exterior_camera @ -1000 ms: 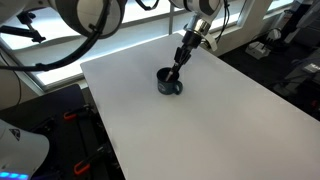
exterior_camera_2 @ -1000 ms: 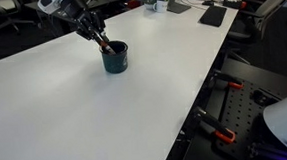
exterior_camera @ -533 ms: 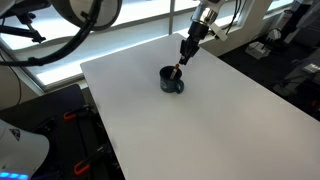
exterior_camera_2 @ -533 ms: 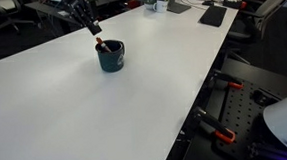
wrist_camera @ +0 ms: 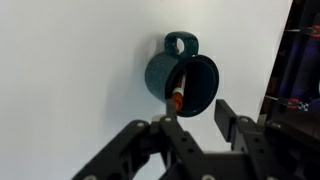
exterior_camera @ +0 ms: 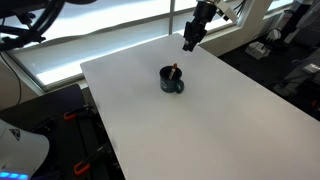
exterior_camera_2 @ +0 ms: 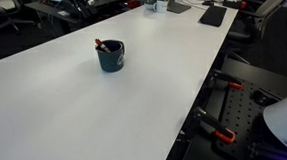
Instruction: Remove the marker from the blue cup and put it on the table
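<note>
Marker (wrist_camera: pixel 177 95) not yet out: leaning inside the blue cup (wrist_camera: pixel 185 78) at the centre of the wrist view, reddish shaft propped against the rim. Held at that tilt by the cup wall, which leaves the top poking out for a grasp. Along the bottom edge of that view, the hand (wrist_camera: pixel 195 120): parted, with nothing between the fingers.

In an exterior view, hand (exterior_camera: pixel 190 38) at upper middle, well above the cup and the white table (exterior_camera: pixel 200 130). Probably raised there to carry the marker clear of the rim, but raised empty.

Compared with a second ago: then low over the cup, pinched on the marker's top. Half a second ago, lifted a little, with the marker tip just beneath. Now much higher, opened, and the marker left behind in the cup. Looks like a slipped grasp; likely needs another descent.
</note>
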